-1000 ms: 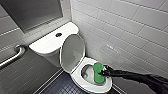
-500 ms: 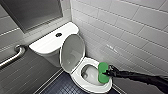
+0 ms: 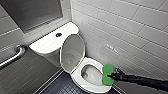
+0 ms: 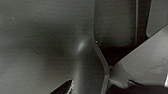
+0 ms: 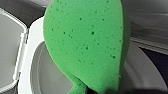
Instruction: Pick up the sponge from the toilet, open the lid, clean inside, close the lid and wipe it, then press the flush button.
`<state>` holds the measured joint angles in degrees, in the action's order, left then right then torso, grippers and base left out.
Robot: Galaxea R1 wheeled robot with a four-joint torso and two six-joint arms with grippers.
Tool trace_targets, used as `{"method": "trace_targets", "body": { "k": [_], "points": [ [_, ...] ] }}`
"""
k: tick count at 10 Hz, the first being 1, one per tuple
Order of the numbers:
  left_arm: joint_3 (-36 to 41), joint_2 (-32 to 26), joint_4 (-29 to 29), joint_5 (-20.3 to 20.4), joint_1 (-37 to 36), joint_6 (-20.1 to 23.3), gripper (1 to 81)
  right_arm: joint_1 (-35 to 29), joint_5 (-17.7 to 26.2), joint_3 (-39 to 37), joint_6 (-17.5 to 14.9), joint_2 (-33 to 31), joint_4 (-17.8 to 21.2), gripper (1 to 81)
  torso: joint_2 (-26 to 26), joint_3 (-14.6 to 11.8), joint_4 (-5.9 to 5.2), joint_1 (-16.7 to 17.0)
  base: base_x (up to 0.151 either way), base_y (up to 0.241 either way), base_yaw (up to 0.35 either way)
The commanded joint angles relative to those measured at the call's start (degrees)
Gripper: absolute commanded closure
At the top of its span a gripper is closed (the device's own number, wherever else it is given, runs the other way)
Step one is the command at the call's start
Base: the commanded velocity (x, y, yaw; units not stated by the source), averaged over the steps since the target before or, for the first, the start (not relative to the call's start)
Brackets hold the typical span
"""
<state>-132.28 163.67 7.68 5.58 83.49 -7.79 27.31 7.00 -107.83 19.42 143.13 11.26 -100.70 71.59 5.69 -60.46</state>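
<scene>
The white toilet point(image 3: 79, 80) stands against the tiled wall with its lid point(image 3: 72, 52) raised and leaning back on the tank. The small dark flush button point(image 3: 58, 34) sits on the flat tank top. My right gripper point(image 3: 113, 75) comes in from the right on a black arm and is shut on the bright green sponge point(image 3: 108, 74). It holds the sponge at the bowl's right rim. In the right wrist view the sponge point(image 5: 87, 45) looms large over the seat point(image 5: 32, 50), with the raised lid point(image 5: 10, 45) beyond. In the left wrist view there are dark grey surfaces, and the left gripper holds nothing.
A metal grab bar point(image 3: 12, 56) runs along the wall left of the tank. Light tiled wall point(image 3: 130, 37) stands close on the toilet's right. Dark blue floor tiles point(image 3: 60, 86) lie in front of the bowl on its left.
My right gripper has carried the sponge to the right, from over the bowl's opening to its right rim. The lid and the left wrist view stay as they were.
</scene>
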Motion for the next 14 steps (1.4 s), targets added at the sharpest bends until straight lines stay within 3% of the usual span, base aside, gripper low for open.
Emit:
{"method": "trace_targets", "body": {
  "k": [1, 7, 12, 14],
  "points": [
    [1.1, 0.9, 0.4, -4.5, 1.4, 0.1, 1.0, -3.6, 1.3, 4.7, 1.1, -5.8, 0.7, 81.1, 0.0, 0.0, 0.00, 0.0, 0.000, 0.000, 0.000],
    [1.1, 0.8, 0.5, -4.4, 1.3, 0.1, 1.0, 6.6, -3.0, 14.0, 1.1, -14.1, 1.7, 81.1, 0.0, 0.0, 0.00, 0.0, 0.000, 0.000, 0.000],
    [1.1, 0.8, 0.5, -4.4, 0.9, 0.2, 1.0, 12.4, -8.2, 35.5, 1.0, -30.8, -1.9, 81.1, 0.0, 0.0, 0.00, 0.0, 0.000, 0.000, 0.000],
    [1.1, 0.8, 0.5, -4.4, 0.8, 0.2, 1.0, 12.4, -8.1, 39.2, 0.9, -33.6, -3.4, 81.1, 0.0, 0.0, 0.00, 0.0, 0.000, 0.000, 0.000]
  ]
}}
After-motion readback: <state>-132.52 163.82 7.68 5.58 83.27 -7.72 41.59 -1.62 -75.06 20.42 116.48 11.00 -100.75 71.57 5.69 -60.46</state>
